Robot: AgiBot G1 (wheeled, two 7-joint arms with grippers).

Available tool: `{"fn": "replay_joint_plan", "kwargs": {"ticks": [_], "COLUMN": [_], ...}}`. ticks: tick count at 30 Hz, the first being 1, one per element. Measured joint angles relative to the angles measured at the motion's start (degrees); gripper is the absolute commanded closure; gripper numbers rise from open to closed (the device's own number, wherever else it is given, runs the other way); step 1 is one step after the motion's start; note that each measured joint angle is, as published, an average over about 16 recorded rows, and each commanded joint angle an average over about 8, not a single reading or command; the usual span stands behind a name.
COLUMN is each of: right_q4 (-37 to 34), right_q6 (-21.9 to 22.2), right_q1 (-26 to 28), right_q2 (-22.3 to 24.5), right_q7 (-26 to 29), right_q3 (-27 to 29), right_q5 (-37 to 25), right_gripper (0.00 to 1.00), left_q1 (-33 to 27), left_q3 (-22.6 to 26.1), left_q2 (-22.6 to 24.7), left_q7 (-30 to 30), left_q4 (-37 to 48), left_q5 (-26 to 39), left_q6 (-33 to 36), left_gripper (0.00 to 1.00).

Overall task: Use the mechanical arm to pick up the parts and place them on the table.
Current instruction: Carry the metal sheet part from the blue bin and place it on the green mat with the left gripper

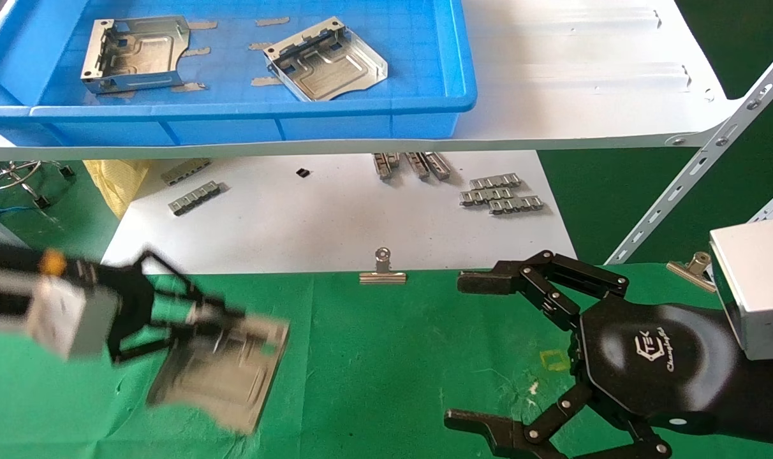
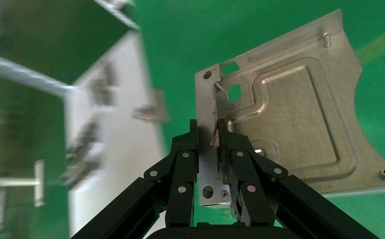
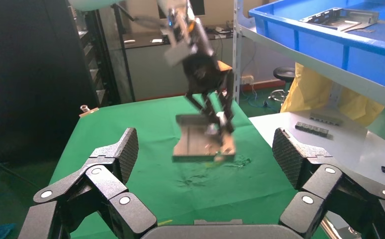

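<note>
My left gripper (image 1: 236, 319) is shut on the upturned side wall of a silver-grey part (image 1: 224, 373) and holds it over the green table (image 1: 374, 357), at its left side. In the left wrist view the fingers (image 2: 207, 132) pinch the wall from both sides and the grooved plate (image 2: 290, 114) hangs beyond them. The right wrist view shows this part (image 3: 200, 142) well above the cloth. My right gripper (image 1: 456, 349) is open and empty over the table's right side; its own view (image 3: 205, 154) shows the fingers spread wide. Two more parts (image 1: 134, 54) (image 1: 326, 60) lie in the blue bin (image 1: 246, 121).
The bin stands on a white shelf board (image 1: 584, 76) above a white sheet with small ridged metal strips (image 1: 501, 193). A binder clip (image 1: 382, 271) holds the cloth's far edge. A slanted shelf brace (image 1: 699, 166) runs at the right.
</note>
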Motion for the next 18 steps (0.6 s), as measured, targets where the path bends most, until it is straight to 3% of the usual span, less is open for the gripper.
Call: {"fn": "replay_joint_plan", "kwargs": {"ticks": [7, 13, 15, 18], "right_q4": [0.0, 0.0, 0.0, 0.0], "right_q6": [0.0, 0.0, 0.0, 0.0], "right_q1": [0.0, 0.0, 0.0, 0.0], "right_q2": [0.0, 0.0, 0.0, 0.0], "right_q7": [0.0, 0.0, 0.0, 0.0], "right_q3": [0.0, 0.0, 0.0, 0.0], "right_q5": [0.0, 0.0, 0.0, 0.0], "right_gripper": [0.00, 0.00, 0.00, 0.00], "left_q1": [3.5, 6.8, 7.8, 9.3], "left_q3": [2.0, 1.7, 1.6, 1.3], "left_q2": [0.2, 0.3, 0.5, 0.6], "left_q7": [9.9, 14.3, 15.1, 16.0], "left_q4": [6.5, 11.5, 12.7, 14.1], "left_q5": [0.5, -0.6, -0.9, -1.4], "left_q6": [-2.3, -4.7, -5.5, -6.3], "left_gripper": [1.00, 1.00, 0.91, 0.55]}}
